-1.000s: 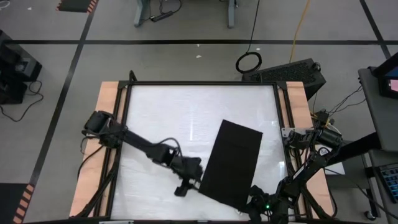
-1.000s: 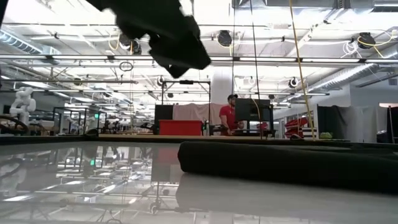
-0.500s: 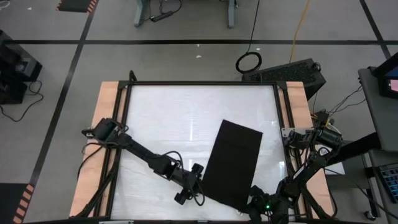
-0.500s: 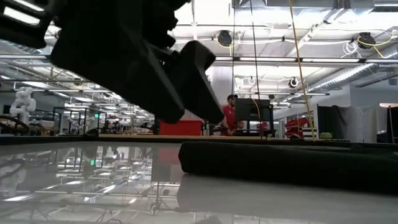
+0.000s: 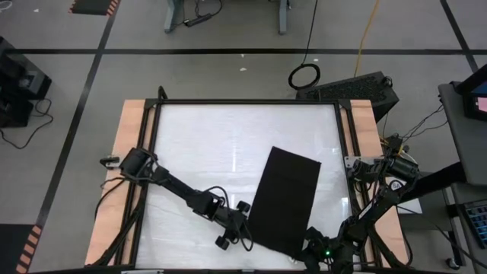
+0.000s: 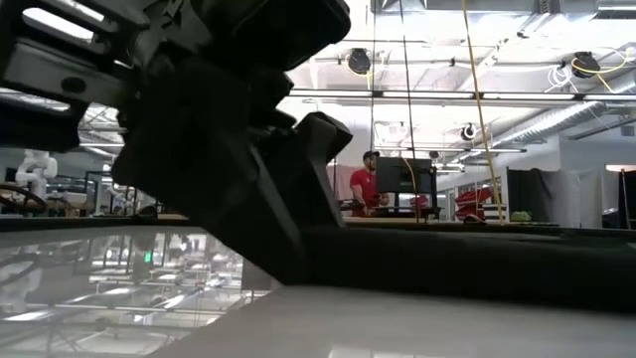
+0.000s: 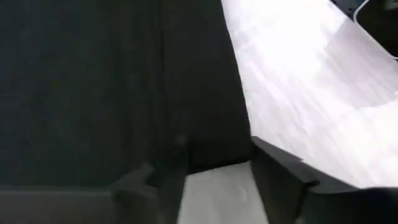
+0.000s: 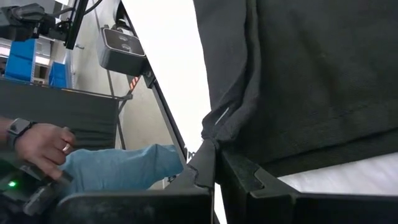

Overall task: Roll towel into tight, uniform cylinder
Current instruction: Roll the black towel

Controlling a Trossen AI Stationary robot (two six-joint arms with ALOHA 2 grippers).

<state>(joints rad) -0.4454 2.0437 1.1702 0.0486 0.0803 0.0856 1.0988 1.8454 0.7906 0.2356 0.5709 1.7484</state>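
The black towel (image 5: 288, 199) lies flat on the white table as a long folded rectangle, slanting from the near middle toward the far right. My left gripper (image 5: 237, 230) stands open and low at the towel's near left corner. In its wrist view the towel's edge (image 7: 211, 163) lies just ahead of the gap between the fingers (image 7: 217, 193). My right gripper (image 5: 307, 242) is shut at the towel's near right corner. A small white tag (image 8: 217, 116) shows on the hem there. My left gripper is close to the towel's near left corner, but I cannot tell whether a finger touches it. My right gripper (image 8: 216, 163) pinches the towel's near right corner (image 8: 214, 138) between its two shut fingertips, right by the white tag. The hem bunches slightly at the tips. The fingers slant down from the table's near right side, and the towel stays lying on the table.
The black table frame (image 5: 152, 152) and wooden side rails (image 5: 125, 152) border the white surface. Bare table lies to the left and far side of the towel. A person's hand (image 8: 37, 140) and blue clothing (image 8: 118, 168) show beyond the table's near right corner.
My left gripper has sunk toward the table and moved slightly toward the near edge, rolling at the wrist as it came down beside the towel's near left corner. The towel and my right gripper have stayed as they were.
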